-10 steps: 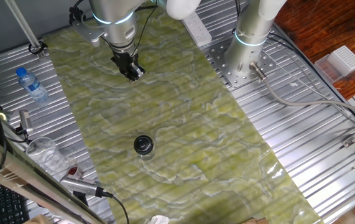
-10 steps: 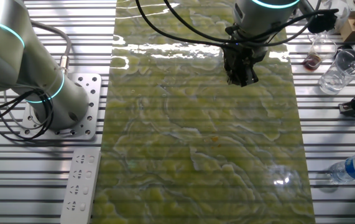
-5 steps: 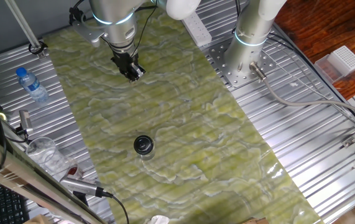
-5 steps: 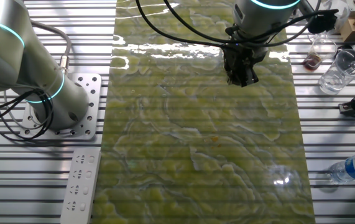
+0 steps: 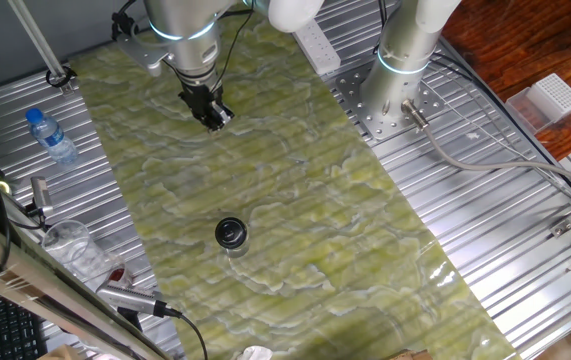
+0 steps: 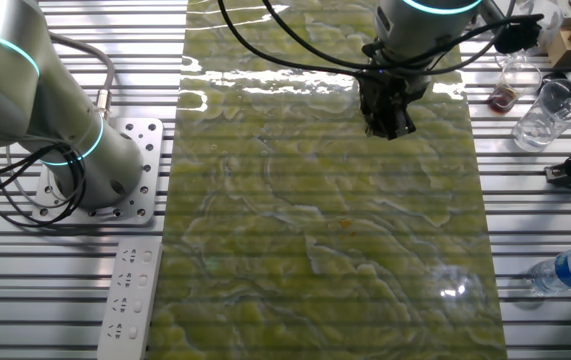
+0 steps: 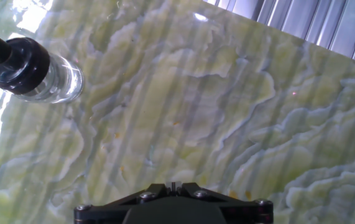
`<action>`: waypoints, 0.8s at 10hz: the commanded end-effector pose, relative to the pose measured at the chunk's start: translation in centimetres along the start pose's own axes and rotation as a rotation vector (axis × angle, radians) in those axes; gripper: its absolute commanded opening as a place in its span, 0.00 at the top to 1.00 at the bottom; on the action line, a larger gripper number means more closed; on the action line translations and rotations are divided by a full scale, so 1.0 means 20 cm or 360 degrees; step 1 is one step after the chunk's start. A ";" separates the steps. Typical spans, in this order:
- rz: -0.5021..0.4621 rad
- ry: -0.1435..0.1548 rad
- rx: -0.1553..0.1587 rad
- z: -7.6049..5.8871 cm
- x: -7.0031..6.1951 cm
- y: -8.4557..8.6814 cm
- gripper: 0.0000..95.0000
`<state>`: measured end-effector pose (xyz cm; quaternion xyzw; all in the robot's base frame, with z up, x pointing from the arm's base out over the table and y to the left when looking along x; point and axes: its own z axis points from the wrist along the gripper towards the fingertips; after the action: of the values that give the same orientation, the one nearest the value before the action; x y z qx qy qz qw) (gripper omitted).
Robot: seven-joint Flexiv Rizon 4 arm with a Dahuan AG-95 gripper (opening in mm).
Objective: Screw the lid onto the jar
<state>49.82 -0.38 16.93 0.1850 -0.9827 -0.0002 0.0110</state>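
Over the far end of the green marbled mat the black two-finger gripper hangs unmoved vs a sec ago — jaws apparently pressed together, empty. Small round black lid sits on the small clear glass jar, well apart — approach not begun.

Lid on jar, mid-mat; claw well apart, far end.
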 end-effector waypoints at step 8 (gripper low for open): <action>-0.0089 -0.0025 0.0005 0.01 0.00 0.00 1.00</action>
<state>49.94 -0.36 16.79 0.2104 -0.9776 -0.0013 0.0055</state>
